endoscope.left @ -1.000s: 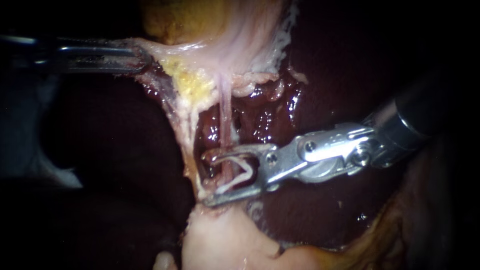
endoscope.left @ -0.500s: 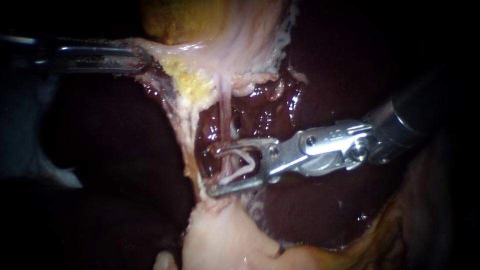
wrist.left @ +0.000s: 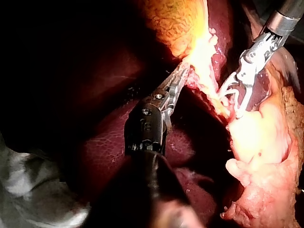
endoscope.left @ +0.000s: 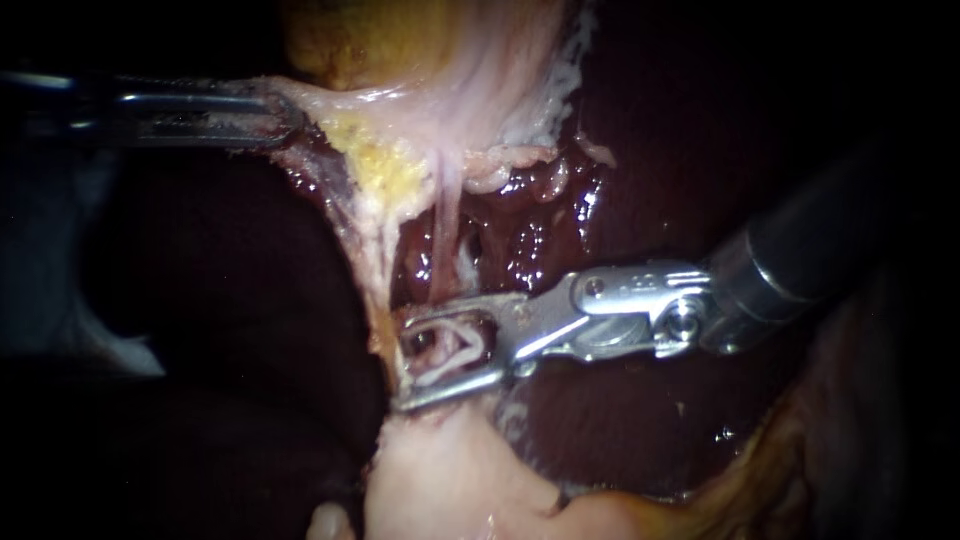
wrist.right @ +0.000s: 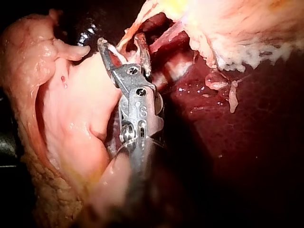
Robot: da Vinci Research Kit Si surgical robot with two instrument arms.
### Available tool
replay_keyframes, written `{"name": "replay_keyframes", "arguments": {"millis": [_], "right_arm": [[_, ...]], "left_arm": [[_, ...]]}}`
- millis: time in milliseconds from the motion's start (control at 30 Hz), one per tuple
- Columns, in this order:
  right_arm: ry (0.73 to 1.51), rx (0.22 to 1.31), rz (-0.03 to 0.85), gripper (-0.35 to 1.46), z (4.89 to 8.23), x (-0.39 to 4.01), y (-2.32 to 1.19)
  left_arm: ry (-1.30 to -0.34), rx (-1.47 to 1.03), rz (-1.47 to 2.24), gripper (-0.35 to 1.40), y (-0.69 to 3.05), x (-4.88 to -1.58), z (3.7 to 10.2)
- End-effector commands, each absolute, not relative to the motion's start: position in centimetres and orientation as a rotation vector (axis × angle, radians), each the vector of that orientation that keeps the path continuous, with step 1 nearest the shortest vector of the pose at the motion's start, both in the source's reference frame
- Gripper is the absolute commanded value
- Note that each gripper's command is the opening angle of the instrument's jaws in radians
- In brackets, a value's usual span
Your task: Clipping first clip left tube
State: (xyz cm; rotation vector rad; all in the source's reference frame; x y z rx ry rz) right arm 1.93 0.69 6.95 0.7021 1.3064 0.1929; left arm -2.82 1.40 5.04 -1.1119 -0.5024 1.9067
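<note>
My right instrument (endoscope.left: pixel 402 362) comes in from the right. Its jaws stand apart and carry a white clip (endoscope.left: pixel 450 365), which lies in front of a thin pink tube (endoscope.left: pixel 443 235). This tube runs down from the gallbladder's pale neck (endoscope.left: pixel 470 90) over dark liver (endoscope.left: pixel 620 150). My left instrument (endoscope.left: pixel 288 118) at the upper left is shut on the edge of the gallbladder tissue and holds it taut. In the right wrist view the jaws (wrist.right: pixel 122 42) lie to the left of the tube with the clip (wrist.right: pixel 115 50) inside. The left wrist view shows my left instrument's jaws (wrist.left: pixel 182 76) gripping tissue, with the right instrument (wrist.left: pixel 236 97) beyond.
A pale band of tissue (endoscope.left: pixel 372 270) runs beside the tube on its left. A pale pink lump of tissue (endoscope.left: pixel 440 480) lies just below the right instrument's jaws. Yellow fat (endoscope.left: pixel 385 160) sits at the neck. Wet red raw liver (endoscope.left: pixel 530 240) lies behind the tube.
My right instrument has slid a little to the left, further across the tube, and its jaws have narrowed slightly on the clip. The left instrument has not moved.
</note>
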Motion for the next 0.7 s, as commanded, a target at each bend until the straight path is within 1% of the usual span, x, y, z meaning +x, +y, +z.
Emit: {"name": "replay_keyframes", "arguments": {"millis": [33, 367, 700], "right_arm": [[1.307, 0.710, 0.192, 0.48, 6.94, 1.97, 0.67], [1.320, 0.723, 0.178, 0.48, 6.88, 2.24, 0.54], [1.334, 0.742, 0.170, 0.48, 6.69, 2.36, 0.39]], "left_arm": [[-0.502, -1.112, 1.907, -0.35, 1.40, -2.82, 5.04], [-0.502, -1.112, 1.907, -0.35, 1.39, -2.82, 5.03], [-0.502, -1.112, 1.907, -0.35, 1.39, -2.82, 5.03]]}}
